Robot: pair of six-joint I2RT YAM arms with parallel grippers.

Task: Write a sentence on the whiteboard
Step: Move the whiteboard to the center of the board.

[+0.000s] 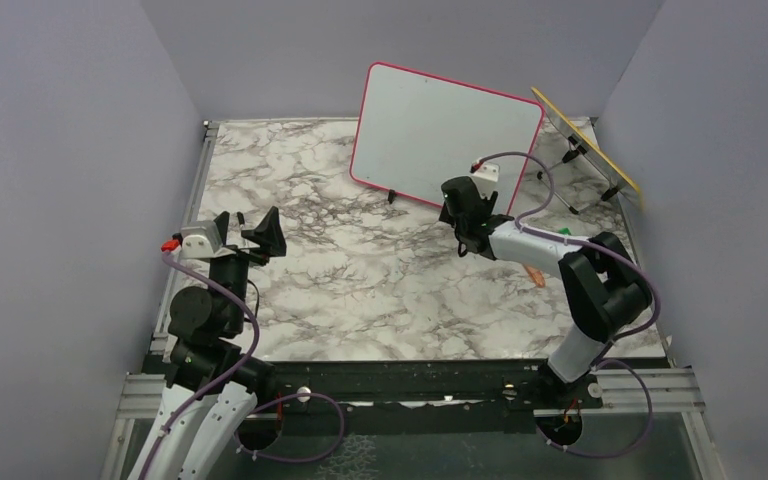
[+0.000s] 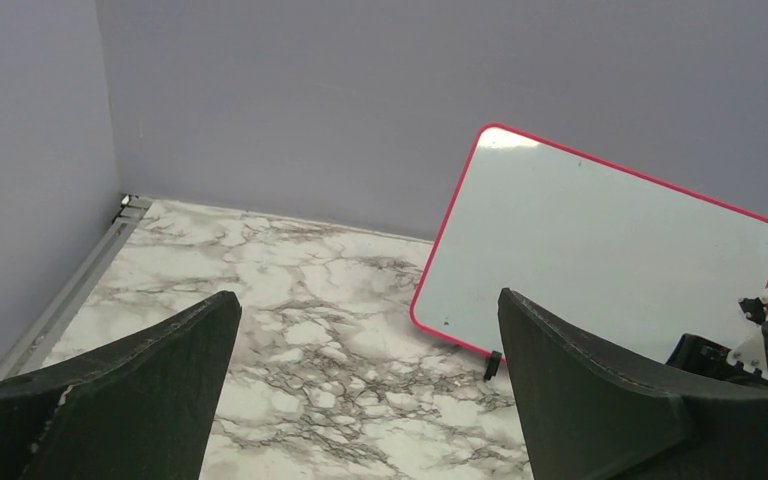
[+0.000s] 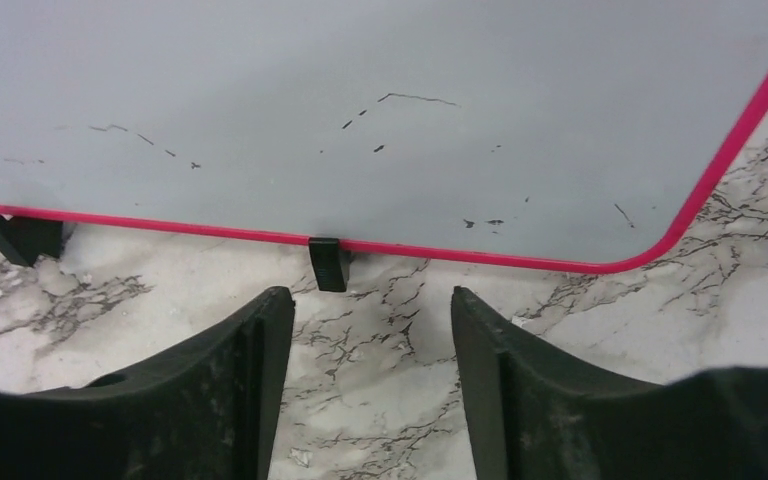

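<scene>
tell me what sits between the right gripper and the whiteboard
Between the right gripper and the whiteboard: bare marble table and the board's black foot, seen in the right wrist view.

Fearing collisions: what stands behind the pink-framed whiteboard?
Right-rear of the large pink-framed whiteboard stands a yellow-edged panel on a wire stand; the marble tabletop directly behind is hidden by it.

No word, label, brand or number can be read anywhere. The whiteboard (image 3: 260,60) carries only a few thin black flecks (image 3: 400,98) and broken strokes above its lower edge — scraps of marker, not letters. From overhead the whiteboard's face looks plain white — the flecks are too small to make out.
</scene>
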